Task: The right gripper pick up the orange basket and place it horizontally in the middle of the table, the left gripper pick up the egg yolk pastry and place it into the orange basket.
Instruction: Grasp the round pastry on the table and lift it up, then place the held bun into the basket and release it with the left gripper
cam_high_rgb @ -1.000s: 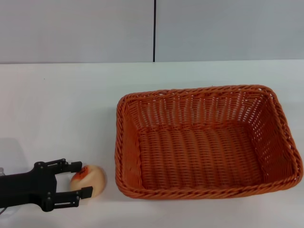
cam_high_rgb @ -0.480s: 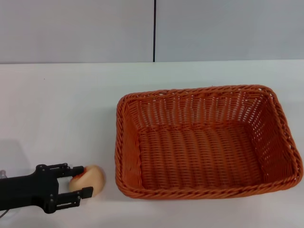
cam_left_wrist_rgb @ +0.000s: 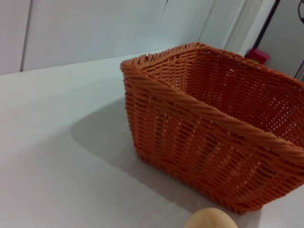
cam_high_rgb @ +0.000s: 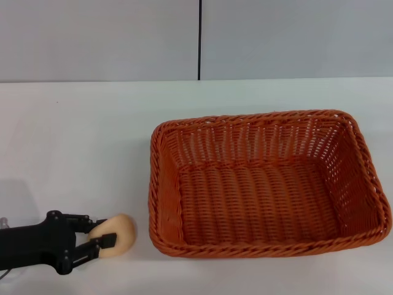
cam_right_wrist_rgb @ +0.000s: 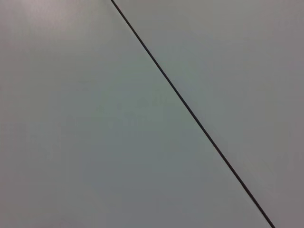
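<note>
Your left gripper (cam_high_rgb: 101, 236) lies low at the near left corner of the table (cam_high_rgb: 80, 141), its two black fingers clenched on the egg yolk pastry (cam_high_rgb: 118, 233), one finger on the far side of the bun and one on the near side. The pastry sits on the tabletop just beside the left short wall of the orange basket (cam_high_rgb: 267, 184), apart from it by a narrow strip of white surface. The basket lies with its long side across your view, to the right of centre, open side up, with nothing inside it. In the left wrist view you see the basket's (cam_left_wrist_rgb: 213, 128) corner and braided rim close ahead, and only the rounded pale top of the pastry (cam_left_wrist_rgb: 211, 219) at the frame's edge, the rest cut off. The surface is plain white; behind it stands a light grey wall (cam_high_rgb: 98, 37) with a dark vertical seam (cam_high_rgb: 199, 40). The right wrist view shows you only that wall (cam_right_wrist_rgb: 95, 118) and the seam (cam_right_wrist_rgb: 190, 111) crossing it; the right gripper appears in no view. The left arm is cut off at the frame's left edge.
</note>
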`<state>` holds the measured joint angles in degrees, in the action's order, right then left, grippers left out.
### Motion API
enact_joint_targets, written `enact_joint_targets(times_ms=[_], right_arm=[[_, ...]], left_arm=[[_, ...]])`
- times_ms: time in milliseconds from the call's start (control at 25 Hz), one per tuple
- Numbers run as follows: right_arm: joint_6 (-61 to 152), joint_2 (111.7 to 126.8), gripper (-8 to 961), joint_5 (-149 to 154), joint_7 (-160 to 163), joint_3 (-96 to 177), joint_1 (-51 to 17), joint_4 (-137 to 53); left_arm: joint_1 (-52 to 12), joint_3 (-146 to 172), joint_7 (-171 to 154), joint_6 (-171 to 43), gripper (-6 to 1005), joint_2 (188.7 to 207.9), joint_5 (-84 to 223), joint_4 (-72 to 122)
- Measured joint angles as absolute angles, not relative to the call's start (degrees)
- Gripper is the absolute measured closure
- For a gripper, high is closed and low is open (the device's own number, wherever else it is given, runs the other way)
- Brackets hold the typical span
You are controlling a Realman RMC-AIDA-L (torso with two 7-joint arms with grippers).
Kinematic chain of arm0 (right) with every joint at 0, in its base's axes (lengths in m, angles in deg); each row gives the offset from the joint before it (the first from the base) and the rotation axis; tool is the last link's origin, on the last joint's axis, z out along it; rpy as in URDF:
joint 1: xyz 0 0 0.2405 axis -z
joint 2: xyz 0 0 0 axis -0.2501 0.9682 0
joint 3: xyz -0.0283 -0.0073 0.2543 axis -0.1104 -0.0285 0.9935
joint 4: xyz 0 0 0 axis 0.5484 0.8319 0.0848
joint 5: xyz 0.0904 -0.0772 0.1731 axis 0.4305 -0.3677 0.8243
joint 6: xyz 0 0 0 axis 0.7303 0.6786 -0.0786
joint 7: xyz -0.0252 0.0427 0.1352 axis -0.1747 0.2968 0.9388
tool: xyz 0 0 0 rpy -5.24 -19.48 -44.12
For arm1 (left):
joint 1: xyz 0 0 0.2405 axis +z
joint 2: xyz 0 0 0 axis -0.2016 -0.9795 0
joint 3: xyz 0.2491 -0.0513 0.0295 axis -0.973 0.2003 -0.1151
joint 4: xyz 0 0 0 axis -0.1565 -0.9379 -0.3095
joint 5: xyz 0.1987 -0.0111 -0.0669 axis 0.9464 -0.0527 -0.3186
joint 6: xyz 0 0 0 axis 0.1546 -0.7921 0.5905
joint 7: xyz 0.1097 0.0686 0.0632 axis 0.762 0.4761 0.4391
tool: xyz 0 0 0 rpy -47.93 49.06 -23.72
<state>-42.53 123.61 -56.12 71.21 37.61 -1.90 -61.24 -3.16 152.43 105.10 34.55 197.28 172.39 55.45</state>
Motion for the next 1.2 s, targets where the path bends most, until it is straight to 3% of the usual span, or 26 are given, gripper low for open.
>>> enact_joint_targets(times_ms=[280,560,920,1200], right_arm=[[-42.5,123.61,430,-56.1,71.2,37.5,-1.9,-61.2],[-42.8,124.02,430,-56.1,71.2,37.2,-1.8,-61.2],[-43.1,124.46,430,-56.3,71.2,36.9,-2.0,-60.8],[-42.7,124.57,430,-56.4,70.2,36.8,-2.0,-59.3]], left_arm=[[-2.9,160.6,105.1,35.8,753,196.83,171.9,57.2],[-4.1,180.2,104.8,38.7,819,198.66,166.1,59.6],[-10.7,176.3,104.6,46.0,855,201.34,159.2,57.7],[-17.6,165.9,106.8,45.8,820,201.83,158.8,49.9]])
